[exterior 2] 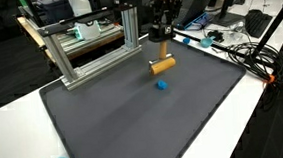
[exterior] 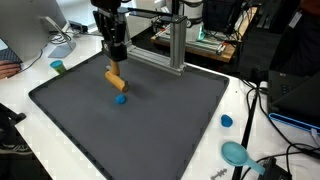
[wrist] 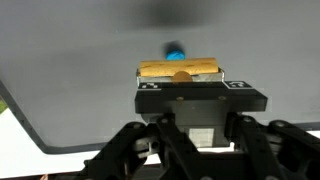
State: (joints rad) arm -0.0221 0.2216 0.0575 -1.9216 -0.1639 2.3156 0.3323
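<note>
My gripper [exterior: 116, 62] hangs over the dark grey mat [exterior: 160, 130], its fingers shut on an orange-tan wooden roller [exterior: 115, 78] that tilts below them. In an exterior view the same roller [exterior 2: 163, 64] lies crosswise under the gripper [exterior 2: 160, 48]. A small blue piece [exterior: 121, 98] rests on the mat just beneath the roller, apart from it; both exterior views show this blue piece [exterior 2: 162, 86]. In the wrist view the roller [wrist: 180, 70] sits right at the gripper [wrist: 180, 76], with the blue piece [wrist: 175, 50] beyond it. The fingertips themselves are hidden behind the gripper body.
An aluminium frame [exterior: 175, 45] stands at the mat's back edge, close to the arm. A teal cap [exterior: 58, 67], a blue cap [exterior: 226, 121] and a teal dish [exterior: 236, 153] lie on the white table off the mat. Cables [exterior 2: 242, 54] crowd one side.
</note>
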